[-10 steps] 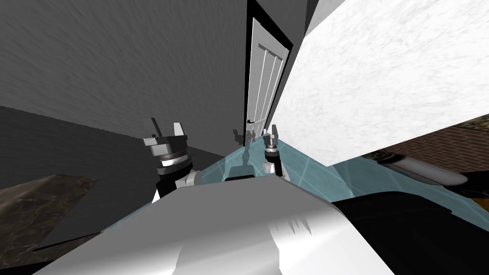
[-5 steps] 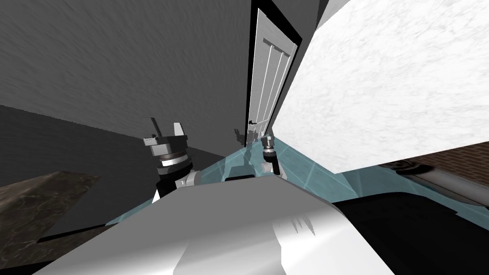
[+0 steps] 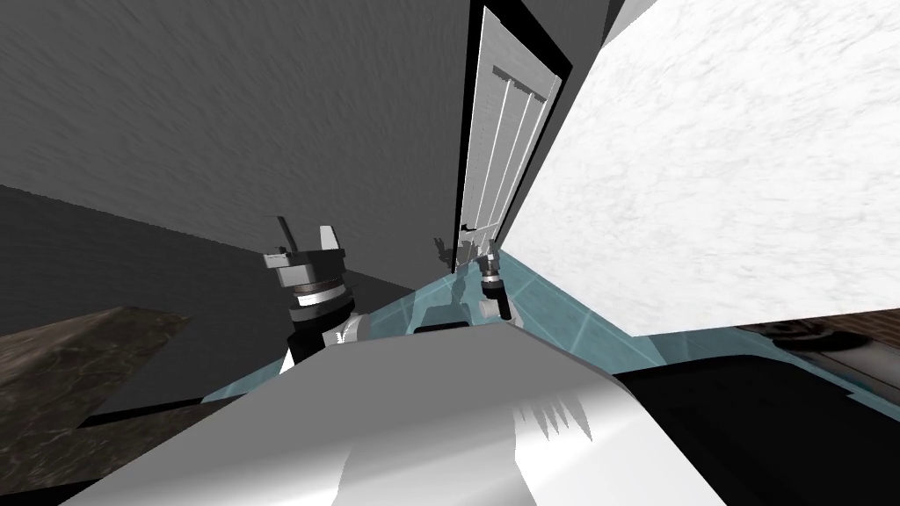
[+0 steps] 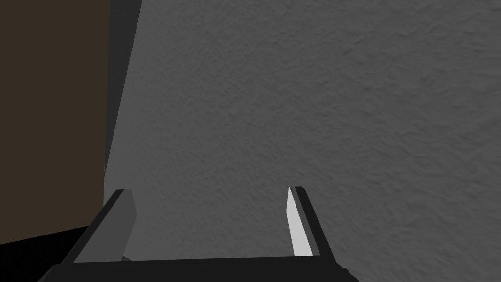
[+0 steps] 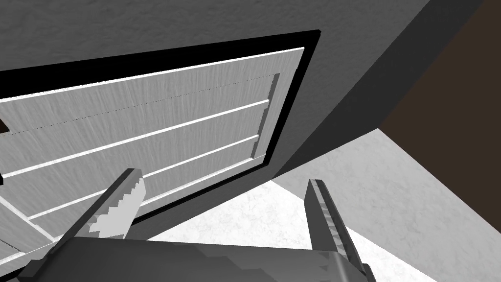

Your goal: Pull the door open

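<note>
Since a second ago my whole view has shifted as I closed in, so the white panelled door looms larger, and the right claw has reached further out toward it. That claw is released, its fingers spread with nothing between them. The door stands in its black frame straight ahead of the claw, its small dark handle near the claw's tips, slightly to their left. A white marbled wall rises to the claw's right. The left claw, also released, is raised well apart from it, facing a grey wall.
</note>
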Motion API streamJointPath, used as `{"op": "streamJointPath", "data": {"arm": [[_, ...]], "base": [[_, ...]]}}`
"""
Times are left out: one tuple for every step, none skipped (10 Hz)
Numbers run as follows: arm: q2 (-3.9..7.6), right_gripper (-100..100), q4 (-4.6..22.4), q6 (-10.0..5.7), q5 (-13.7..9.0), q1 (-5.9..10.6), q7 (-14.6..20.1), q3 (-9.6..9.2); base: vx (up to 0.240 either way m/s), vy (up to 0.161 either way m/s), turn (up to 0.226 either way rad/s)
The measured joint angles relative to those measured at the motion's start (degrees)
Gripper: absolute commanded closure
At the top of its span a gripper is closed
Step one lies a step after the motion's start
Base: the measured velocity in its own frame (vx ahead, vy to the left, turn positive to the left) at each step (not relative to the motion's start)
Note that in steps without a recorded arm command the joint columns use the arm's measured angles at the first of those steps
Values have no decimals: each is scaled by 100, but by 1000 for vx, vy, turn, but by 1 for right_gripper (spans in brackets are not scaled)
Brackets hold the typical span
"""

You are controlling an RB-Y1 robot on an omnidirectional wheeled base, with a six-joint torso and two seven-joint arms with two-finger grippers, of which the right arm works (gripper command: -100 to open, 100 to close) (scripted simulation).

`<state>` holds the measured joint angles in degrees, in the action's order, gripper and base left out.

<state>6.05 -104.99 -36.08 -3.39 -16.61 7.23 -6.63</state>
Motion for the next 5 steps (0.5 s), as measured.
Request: {"op": "streamJointPath", "data": {"arm": [[41,-100,142,-18,-56,49,19,-7],[83,-100,286,-55,-113,81,41,-19],[106,-100,379,-61,-161,103,50,-45],[109,-100,484,-85,-181,144,49,-58],[134,-100,624,-110,-221,212,59,-57]], "base": [[93,-83,112],[70,-79,129],[39,-57,38],[39,-36,85],[68,-62,123]]}}
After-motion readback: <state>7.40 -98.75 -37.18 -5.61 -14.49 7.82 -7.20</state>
